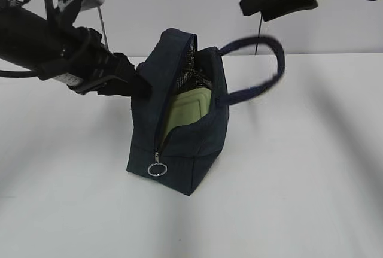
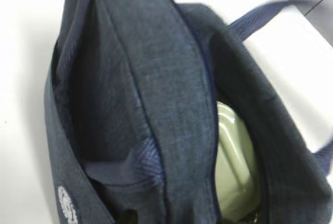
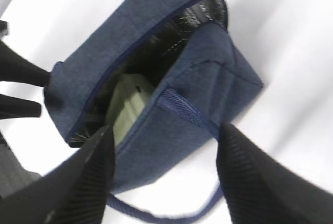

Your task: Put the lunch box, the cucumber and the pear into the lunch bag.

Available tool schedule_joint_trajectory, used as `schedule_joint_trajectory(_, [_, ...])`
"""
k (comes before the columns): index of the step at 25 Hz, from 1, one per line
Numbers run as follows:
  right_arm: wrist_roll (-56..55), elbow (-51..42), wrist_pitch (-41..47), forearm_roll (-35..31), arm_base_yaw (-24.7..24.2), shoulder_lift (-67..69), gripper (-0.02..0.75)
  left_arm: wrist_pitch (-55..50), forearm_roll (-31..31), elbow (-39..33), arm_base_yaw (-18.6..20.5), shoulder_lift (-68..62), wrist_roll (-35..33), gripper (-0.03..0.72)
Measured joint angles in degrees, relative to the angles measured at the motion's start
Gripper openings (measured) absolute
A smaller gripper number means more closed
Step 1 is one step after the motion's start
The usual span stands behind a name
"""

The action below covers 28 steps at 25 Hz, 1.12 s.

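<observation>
The navy lunch bag [image 1: 191,150] stands in the middle of the white table with its zipper open. The sage-green lid of the lunch box [image 1: 188,111] shows upright inside it, also in the left wrist view [image 2: 234,161] and the right wrist view [image 3: 127,104]. My left gripper [image 1: 139,84] is pressed into the bag's left end; its fingertips are buried in the fabric there, and it is part open, not clamped on that end. My right gripper [image 1: 260,8] is open and empty, high above the bag's right side. Cucumber and pear are out of view.
The bag's rope handle [image 1: 272,69] loops out to the right, blurred. The silver ring pull [image 1: 157,169] hangs at the bottom front of the zipper. A thin upright wall seam shows behind the left arm.
</observation>
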State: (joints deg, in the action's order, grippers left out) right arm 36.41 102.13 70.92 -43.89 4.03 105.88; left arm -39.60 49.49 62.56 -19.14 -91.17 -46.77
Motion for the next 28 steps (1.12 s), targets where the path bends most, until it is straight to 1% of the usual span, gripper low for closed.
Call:
schedule_joint_trajectory(2, [-1.2, 0.0, 0.0, 3.9, -0.9, -1.4, 0.48, 0.0, -1.6, 0.0, 0.0, 1.6, 0.1, 0.289])
schedule_joint_trajectory(4, [-2.4, 0.0, 0.0, 7.2, -1.0, -2.7, 0.48, 0.0, -3.9, 0.0, 0.0, 2.8, 1.6, 0.289])
schedule_joint_trajectory(8, [-3.5, -1.5, -0.6, 8.6, -0.9, -5.8, 0.475, -0.1, -8.2, 0.0, 0.0, 4.6, 4.4, 0.289])
schedule_joint_trajectory(10, [-3.2, -5.6, -4.8, 8.3, -0.1, -9.1, 0.45, -0.1, -9.9, 0.0, 0.0, 5.5, 5.6, 0.289])
schedule_joint_trajectory(11, [-2.3, -9.1, -7.7, 8.0, 0.5, -11.5, 0.428, 0.0, -10.8, 0.0, 0.0, 5.9, 6.3, 0.289])
schedule_joint_trajectory(14, [3.5, -22.7, -20.6, 5.0, 3.3, -20.2, 0.361, 0.9, -14.5, 0.0, 0.0, 6.6, 8.9, 0.289])
schedule_joint_trajectory(16, [9.6, -33.4, -28.0, -0.1, 6.1, -25.6, 0.33, 1.4, -17.1, 0.0, 0.0, 6.8, 10.9, 0.289])
schedule_joint_trajectory(18, [18.2, -42.4, -34.1, -7.4, 8.8, -30.1, 0.314, 1.6, -19.9, 0.0, 0.0, 6.8, 13.3, 0.289])
schedule_joint_trajectory(20, [27.8, -50.1, -38.2, -18.4, 11.6, -32.4, 0.31, 3.0, -21.9, -0.4, 0.0, 6.9, 14.9, 0.289])
schedule_joint_trajectory(22, [38.4, -56.7, -40.8, -29.6, 14.1, -33.2, 0.308, 5.3, -22.8, -2.4, 0.0, 7.6, 15.4, 0.289])
schedule_joint_trajectory(24, [51.2, -61.2, -42.7, -42.7, 16.7, -33.2, 0.307, 8.5, -23.3, -5.2, 0.0, 8.9, 15.5, 0.283])
schedule_joint_trajectory(25, [57.8, -63.2, -43.2, -48.0, 18.0, -33.2, 0.307, 10.1, -23.4, -7.1, 0.0, 9.5, 15.6, 0.274])
schedule_joint_trajectory(26, [62.2, -64.5, -43.8, -52.3, 19.1, -33.0, 0.305, 12.1, -23.6, -9.1, 0.0, 10.4, 15.6, 0.262])
schedule_joint_trajectory(28, [69.8, -65.4, -45.0, -56.1, 20.8, -31.9, 0.301, 15.8, -23.9, -13.0, 0.0, 12.3, 15.7, 0.239])
